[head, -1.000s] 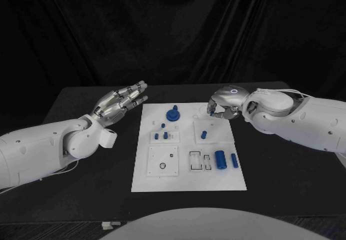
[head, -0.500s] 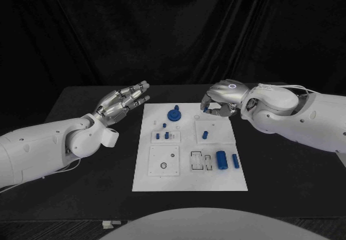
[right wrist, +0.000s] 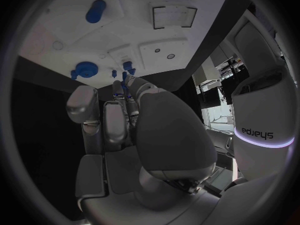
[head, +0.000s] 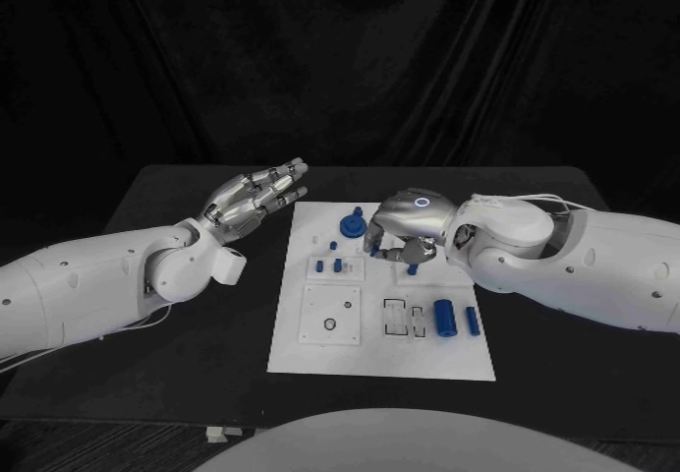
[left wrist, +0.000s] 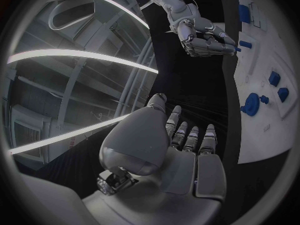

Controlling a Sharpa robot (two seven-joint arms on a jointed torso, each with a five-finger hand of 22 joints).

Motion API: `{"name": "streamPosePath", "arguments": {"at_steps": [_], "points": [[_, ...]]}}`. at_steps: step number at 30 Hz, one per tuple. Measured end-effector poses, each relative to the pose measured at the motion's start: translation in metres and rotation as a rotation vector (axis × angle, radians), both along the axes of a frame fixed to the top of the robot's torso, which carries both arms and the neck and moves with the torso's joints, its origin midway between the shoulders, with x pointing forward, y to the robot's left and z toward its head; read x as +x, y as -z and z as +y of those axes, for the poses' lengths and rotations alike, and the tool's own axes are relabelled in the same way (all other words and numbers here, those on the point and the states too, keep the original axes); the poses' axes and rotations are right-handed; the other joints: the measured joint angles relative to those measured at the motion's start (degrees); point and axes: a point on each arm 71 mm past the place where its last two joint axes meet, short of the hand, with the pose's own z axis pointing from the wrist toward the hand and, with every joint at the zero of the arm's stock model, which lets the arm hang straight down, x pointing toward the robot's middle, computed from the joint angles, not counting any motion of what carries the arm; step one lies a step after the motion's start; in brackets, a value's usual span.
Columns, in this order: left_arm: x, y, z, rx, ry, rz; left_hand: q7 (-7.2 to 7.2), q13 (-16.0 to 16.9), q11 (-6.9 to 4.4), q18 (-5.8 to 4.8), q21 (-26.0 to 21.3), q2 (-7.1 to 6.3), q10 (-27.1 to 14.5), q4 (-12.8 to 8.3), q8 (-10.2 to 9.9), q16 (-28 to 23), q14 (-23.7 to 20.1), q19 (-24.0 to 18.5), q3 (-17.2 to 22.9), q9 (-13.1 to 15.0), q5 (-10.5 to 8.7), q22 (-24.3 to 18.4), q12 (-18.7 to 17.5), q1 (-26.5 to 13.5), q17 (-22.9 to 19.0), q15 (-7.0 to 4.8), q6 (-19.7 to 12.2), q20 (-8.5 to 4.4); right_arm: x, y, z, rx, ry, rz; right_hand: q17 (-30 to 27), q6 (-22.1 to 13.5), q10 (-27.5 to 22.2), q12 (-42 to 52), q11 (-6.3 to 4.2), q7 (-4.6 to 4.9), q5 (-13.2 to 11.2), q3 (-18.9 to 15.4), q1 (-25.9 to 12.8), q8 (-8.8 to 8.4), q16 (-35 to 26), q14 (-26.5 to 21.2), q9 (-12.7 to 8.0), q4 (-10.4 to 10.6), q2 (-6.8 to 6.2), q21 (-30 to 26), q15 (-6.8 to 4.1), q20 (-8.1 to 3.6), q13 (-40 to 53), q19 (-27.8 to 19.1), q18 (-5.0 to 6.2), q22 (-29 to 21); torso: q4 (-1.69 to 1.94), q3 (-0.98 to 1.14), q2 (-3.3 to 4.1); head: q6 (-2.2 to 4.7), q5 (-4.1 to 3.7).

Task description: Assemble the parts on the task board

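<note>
Within the last second the right hand (head: pixel 404 228) had carried a small blue part (head: pixel 413 255), pinched in its fingers, from the far right corner of the task board (head: pixel 382 359) to above its middle. That suggested placement was close. The left hand (head: pixel 255 202) stayed open above the worktop (head: pixel 170 197).

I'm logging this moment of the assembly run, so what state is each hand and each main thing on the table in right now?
left hand: open, fingers spread, held beside the board, holding nothing.
right hand: fingers curled down over the board, pinching a small blue part.
task board: flat on the table.
round blue part: lying flat at the board's far end.
two blue cylinders: lying side by side.
</note>
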Motion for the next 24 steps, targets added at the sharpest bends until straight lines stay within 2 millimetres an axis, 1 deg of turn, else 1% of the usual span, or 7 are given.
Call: {"name": "streamPosePath", "arguments": {"at_steps": [3, 8, 10, 11, 16, 22, 24], "points": [[0.000, 0.000, -0.001, 0.000, 0.002, 0.001, 0.00, 0.00, 0.00, 0.00, 0.00, 0.00, 0.00, -0.07, 0.00, 0.00, 0.00, 0.00, 0.07, 0.00, 0.00, 0.00, 0.00, 0.00, 0.00, 0.00, 0.00, 0.00, -0.004, 0.010, 0.010, -0.010, -0.018, 0.029, 0.13, 0.00, 0.01, -0.05, -0.01, 0.00, -0.03, 0.14, 0.00, 0.00, 0.00, 0.00, 0.07, -0.15, 0.00, 0.00, 0.00, 0.00, 0.00, 0.00, 0.00, 0.00, 0.00, 0.03, 0.00, 0.00, 0.17], [0.000, 0.001, -0.003, -0.001, 0.005, 0.002, 0.00, -0.01, 0.00, 0.00, 0.00, 0.23, 0.00, -0.07, 0.00, 0.00, 0.00, 0.00, 0.07, 0.00, 0.00, 0.00, 0.00, 0.23, -0.01, 0.00, 0.00, 0.00, -0.010, 0.025, 0.022, -0.021, -0.038, 0.067, 0.26, 0.00, 0.07, 0.11, -0.07, 0.00, 0.49, 0.32, -0.24, 0.00, 0.00, 0.00, 0.11, -0.32, -0.23, 0.00, 0.00, 0.00, 0.02, 0.00, -0.01, -0.01, -0.01, 0.04, -0.04, 0.00, 0.14], [0.000, 0.001, -0.004, -0.002, 0.007, 0.002, 0.00, -0.01, 0.00, 0.00, 0.00, 0.23, 0.00, -0.07, 0.00, 0.00, 0.00, 0.00, 0.07, 0.00, 0.00, -0.01, 0.00, 0.23, -0.01, 0.00, 0.00, 0.00, -0.013, 0.029, 0.027, -0.024, -0.048, 0.079, 0.26, 0.00, 0.28, 0.11, 0.13, 0.00, 0.71, 0.55, -0.31, 0.00, 0.00, 0.00, 0.15, -0.55, -0.30, 0.00, 0.00, 0.00, 0.06, 0.00, 0.00, -0.01, 0.00, 0.05, -0.05, 0.00, 0.21], [0.000, 0.001, -0.005, -0.002, 0.007, 0.003, 0.00, -0.01, 0.00, 0.00, 0.00, 0.23, 0.00, -0.07, 0.00, 0.00, 0.00, 0.00, 0.07, -0.01, 0.00, 0.00, 0.00, 0.23, -0.01, 0.00, 0.00, 0.00, -0.014, 0.031, 0.029, -0.025, -0.053, 0.085, 0.26, -0.15, 0.28, 0.11, 0.13, 0.15, 0.71, 0.63, -0.31, 0.00, 0.00, 0.00, 0.16, -0.64, -0.30, 0.00, 0.00, 0.00, 0.06, 0.00, 0.00, -0.01, 0.00, 0.06, -0.05, 0.00, 0.25], [0.000, 0.002, -0.006, -0.002, 0.009, 0.004, 0.22, 0.04, 0.19, 0.00, 0.00, 0.23, 0.19, -0.07, 0.22, 0.00, 0.00, 0.00, 0.07, 0.00, 0.00, 0.00, 0.22, 0.23, 0.00, 0.00, 0.22, 0.00, -0.017, 0.038, 0.033, -0.031, -0.063, 0.104, 0.31, -0.21, 0.28, 0.11, 0.13, 0.21, 1.14, 0.69, -0.46, -0.29, 0.00, 0.00, 0.18, -0.70, -0.45, 0.00, 0.00, 0.00, 0.13, 0.00, 0.00, -0.01, -0.01, 0.10, -0.04, 0.00, 0.34], [0.001, 0.002, -0.006, -0.002, 0.010, 0.004, 0.20, 0.06, 0.19, 0.00, 0.00, 0.23, 0.19, -0.07, 0.22, 0.00, 0.21, 0.00, 0.07, 0.05, 0.01, 0.09, 0.22, 0.23, 0.04, -0.22, 0.20, 0.00, -0.019, 0.041, 0.035, -0.033, -0.072, 0.112, 0.38, -0.21, 0.49, 0.10, 0.34, 0.21, 1.15, 0.85, -0.24, -0.29, 0.22, 0.00, 0.18, -0.86, -0.67, 0.00, 0.00, 0.00, 0.18, 0.00, 0.00, -0.01, -0.06, 0.11, 0.06, 0.00, 0.67], [0.001, 0.002, -0.006, -0.002, 0.010, 0.004, 0.20, 0.06, 0.19, 0.00, 0.00, 0.46, 0.19, -0.07, 0.22, 0.00, 0.21, 0.00, 0.07, 0.05, 0.23, 0.09, 0.22, 0.46, 0.04, -0.22, 0.20, 0.00, -0.019, 0.041, 0.036, -0.033, -0.074, 0.114, 0.38, -0.21, 0.49, 0.10, 0.34, 0.21, 1.15, 0.85, -0.24, -0.29, 0.22, 0.00, 0.18, -0.86, -0.67, 0.00, 0.00, 0.00, 0.19, 0.00, 0.00, -0.01, -0.06, 0.11, 0.07, 0.00, 0.81]]}}
